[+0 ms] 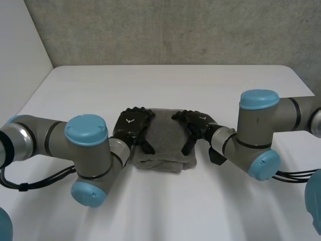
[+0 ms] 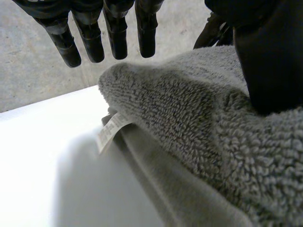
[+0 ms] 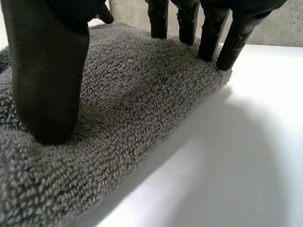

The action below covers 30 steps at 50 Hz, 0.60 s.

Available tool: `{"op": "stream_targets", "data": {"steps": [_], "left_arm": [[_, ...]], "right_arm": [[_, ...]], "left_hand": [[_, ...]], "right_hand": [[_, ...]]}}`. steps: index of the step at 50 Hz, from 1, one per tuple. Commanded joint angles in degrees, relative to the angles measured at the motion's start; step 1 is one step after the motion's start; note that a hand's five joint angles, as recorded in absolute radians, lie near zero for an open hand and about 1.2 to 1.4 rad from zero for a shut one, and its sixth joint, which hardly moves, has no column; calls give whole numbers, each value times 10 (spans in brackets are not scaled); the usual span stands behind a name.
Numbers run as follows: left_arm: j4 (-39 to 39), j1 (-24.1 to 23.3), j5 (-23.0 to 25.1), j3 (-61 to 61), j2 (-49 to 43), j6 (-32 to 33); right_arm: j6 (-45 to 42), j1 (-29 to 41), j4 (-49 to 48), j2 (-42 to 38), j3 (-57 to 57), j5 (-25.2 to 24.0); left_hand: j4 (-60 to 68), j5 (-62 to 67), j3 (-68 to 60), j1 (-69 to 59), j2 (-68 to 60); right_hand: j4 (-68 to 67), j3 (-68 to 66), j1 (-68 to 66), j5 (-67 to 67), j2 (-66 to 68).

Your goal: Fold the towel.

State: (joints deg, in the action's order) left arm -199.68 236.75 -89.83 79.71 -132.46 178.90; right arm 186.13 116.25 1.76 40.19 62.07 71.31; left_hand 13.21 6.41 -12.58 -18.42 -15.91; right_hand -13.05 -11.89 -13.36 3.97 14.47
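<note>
A grey towel (image 1: 163, 140) lies folded into a small thick bundle at the middle of the white table (image 1: 165, 85). My left hand (image 1: 133, 125) rests flat on the towel's left edge, fingers straight and open. My right hand (image 1: 196, 128) rests flat on its right edge, also open. Seen from the left wrist, the fingers (image 2: 90, 38) hover past the towel's far fold (image 2: 189, 113) while the thumb (image 2: 270, 61) presses on the pile; a white label (image 2: 111, 130) sticks out beneath. From the right wrist, the fingertips (image 3: 208, 38) and thumb (image 3: 47, 80) press on the towel (image 3: 142, 109).
A grey concrete wall (image 1: 170, 30) stands behind the table's far edge. Bare white tabletop (image 1: 165, 206) stretches in front of the towel and to both sides, with both arms reaching in from the near corners.
</note>
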Motion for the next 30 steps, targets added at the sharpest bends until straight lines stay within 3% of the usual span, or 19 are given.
{"op": "stream_targets", "data": {"steps": [1,15,23,25,28,30], "left_arm": [[-1,6,1,15,-5,32],[2,14,-3,19,6,38],[46,15,-3,26,121,31],[57,15,-4,25,145,28],[79,15,-6,22,199,18],[107,17,-10,15,250,5]], "right_arm": [[-6,6,4,-20,-19,18],[-38,10,28,-5,-23,23],[-38,0,40,128,9,35],[-39,-3,40,189,29,64],[-40,-3,40,219,41,83],[-49,-4,41,279,61,124]], "left_hand": [[-32,-3,26,23,-2],[-32,-10,26,30,5],[-32,-40,26,60,35],[-32,-47,26,67,42],[-32,-52,26,72,47],[-32,-50,26,70,45]], "right_hand": [[30,19,34,-40,-45],[30,19,34,-40,-45],[30,19,34,-40,-45],[30,19,34,-40,-45],[30,19,34,-40,-45],[30,19,34,-40,-45]]}}
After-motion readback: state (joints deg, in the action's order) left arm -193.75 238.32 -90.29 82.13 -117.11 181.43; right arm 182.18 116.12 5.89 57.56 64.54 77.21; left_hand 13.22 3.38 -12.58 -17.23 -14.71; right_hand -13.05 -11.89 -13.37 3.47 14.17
